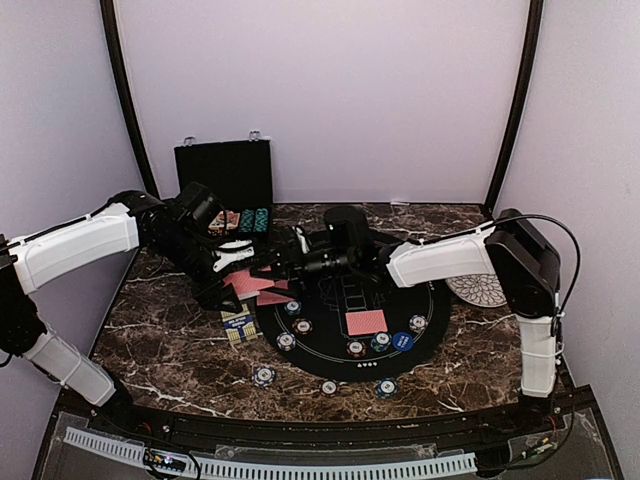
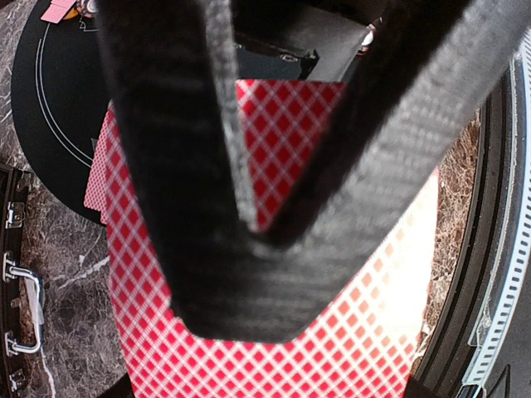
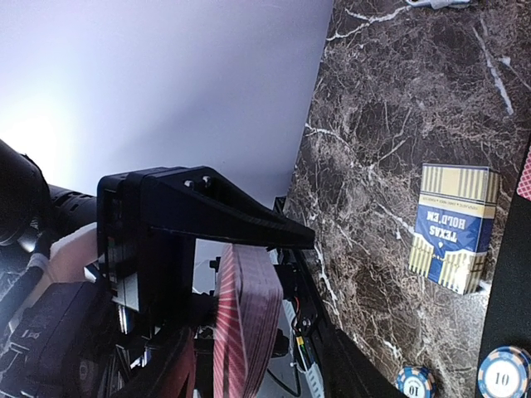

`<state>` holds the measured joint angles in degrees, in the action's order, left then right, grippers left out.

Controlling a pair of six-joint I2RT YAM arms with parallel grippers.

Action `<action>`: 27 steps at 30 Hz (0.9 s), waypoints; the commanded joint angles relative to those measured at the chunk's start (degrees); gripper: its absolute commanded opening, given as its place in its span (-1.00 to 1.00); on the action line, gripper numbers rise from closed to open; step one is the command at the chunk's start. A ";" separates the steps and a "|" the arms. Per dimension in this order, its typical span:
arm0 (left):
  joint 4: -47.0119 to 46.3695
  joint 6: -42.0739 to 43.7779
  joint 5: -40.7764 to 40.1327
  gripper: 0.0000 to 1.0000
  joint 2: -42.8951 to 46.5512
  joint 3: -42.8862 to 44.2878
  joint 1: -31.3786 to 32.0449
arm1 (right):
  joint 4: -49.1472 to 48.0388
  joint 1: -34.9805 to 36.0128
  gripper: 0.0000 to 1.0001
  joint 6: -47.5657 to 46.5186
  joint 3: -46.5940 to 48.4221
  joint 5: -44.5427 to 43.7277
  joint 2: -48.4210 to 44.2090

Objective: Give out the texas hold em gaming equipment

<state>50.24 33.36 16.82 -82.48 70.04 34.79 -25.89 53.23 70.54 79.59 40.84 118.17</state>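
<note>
Above the veined brown marble counter (image 3: 398, 124), the left fingers (image 3: 178, 366) pinch a deck (image 3: 241, 319) of red diamond-lattice cards, seen edge-on. A carbon-weave right finger crosses its back. The blue-and-cream box (image 3: 455, 228) reads "TEXAS HOLD EM", and the striped chip (image 3: 504, 377) reads "10".

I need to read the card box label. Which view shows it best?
Right wrist: the card box is close, its TEXAS HOLD EM print readable. Top external shows it small; left wrist does not show it.
</note>
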 commanded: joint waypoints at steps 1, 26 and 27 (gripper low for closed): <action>-0.21 0.30 0.80 -1.00 0.78 1.20 0.07 | 1.19 -0.32 0.00 -1.79 -0.97 0.34 -3.24; -0.99 1.00 -1.31 -1.00 0.48 -0.55 0.11 | 0.91 -2.43 -1.00 -1.61 -8.05 -0.51 -10.98; -0.96 1.00 -1.30 -1.00 0.45 -0.64 0.09 | -0.01 -2.50 -1.00 -1.07 -8.71 -0.42 -11.34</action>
<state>49.74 33.45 15.46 -82.48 70.02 34.79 -23.07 51.81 69.19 72.88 40.66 110.10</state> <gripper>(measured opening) 0.679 0.012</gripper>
